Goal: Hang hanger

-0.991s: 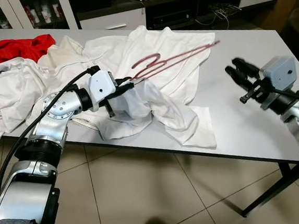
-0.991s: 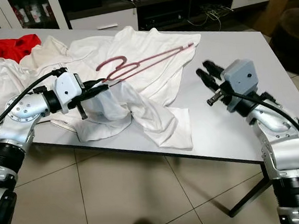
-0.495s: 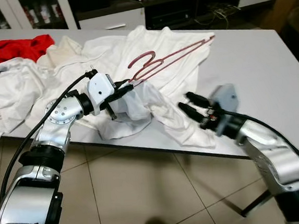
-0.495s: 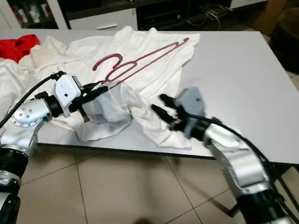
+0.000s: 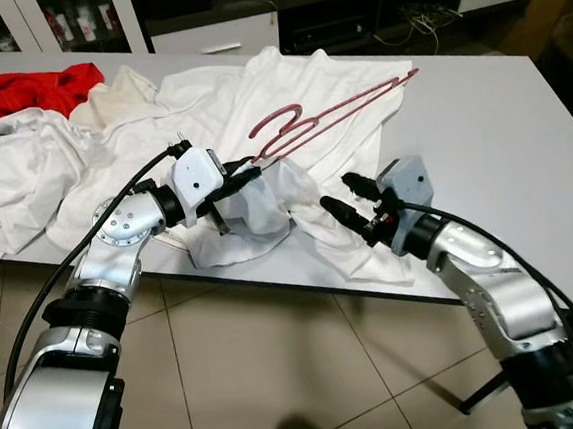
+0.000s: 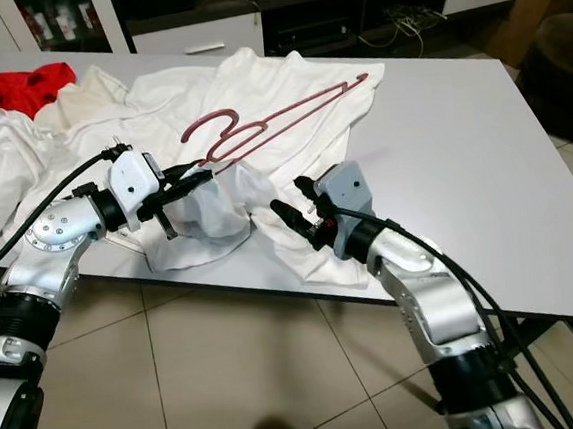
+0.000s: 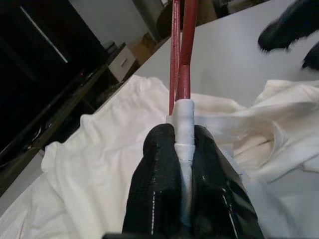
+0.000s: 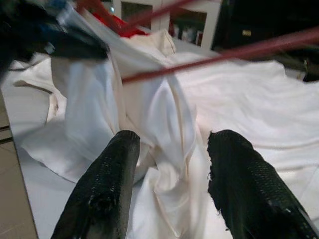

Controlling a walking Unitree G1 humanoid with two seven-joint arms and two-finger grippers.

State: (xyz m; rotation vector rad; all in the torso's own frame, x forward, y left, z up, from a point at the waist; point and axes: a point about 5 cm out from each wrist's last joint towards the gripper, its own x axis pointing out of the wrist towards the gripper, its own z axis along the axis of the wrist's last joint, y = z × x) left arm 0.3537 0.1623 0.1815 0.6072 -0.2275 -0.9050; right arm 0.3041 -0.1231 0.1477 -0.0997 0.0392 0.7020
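A dark red wire hanger [image 5: 357, 101] is held up at a slant over a white shirt [image 5: 265, 201] on the white table [image 5: 498, 106]. My left gripper [image 5: 247, 170] is shut on the hanger's near end, with a fold of the shirt pinched in; the left wrist view shows the fingers [image 7: 159, 164] clamped on the cloth-wrapped red wire [image 7: 182, 59]. My right gripper [image 5: 338, 192] is open near the table's front edge, a short way right of the lifted shirt. In the right wrist view its fingers [image 8: 114, 169] frame the hanging cloth [image 8: 159, 109] below the hanger [image 8: 239, 52].
A heap of white clothes [image 5: 11, 168] and a red garment [image 5: 25, 92] cover the table's left part. Dark cabinets [image 5: 220, 30] stand behind the table. Tiled floor [image 5: 281, 376] lies in front.
My right arm has swung in from the table's right side to the shirt at the front edge, fingers still open. The left gripper keeps its hold on the hanger, almost in place.
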